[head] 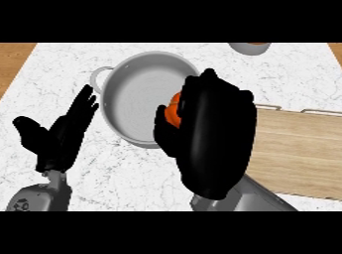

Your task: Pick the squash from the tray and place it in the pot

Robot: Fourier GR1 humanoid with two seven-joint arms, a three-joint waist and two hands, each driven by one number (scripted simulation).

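The right hand [213, 141] is curled round the squash [175, 110], of which only an orange patch shows at the thumb side, over the pot's [122, 111] near-right rim, with the tray [305, 149] just to the hand's right. If the fingers part here, I judge the squash could strike the rim and roll onto the counter [290, 69]. Its long axis and heading are hidden by the hand; the left hand [60, 134] rests open to the pot's left.
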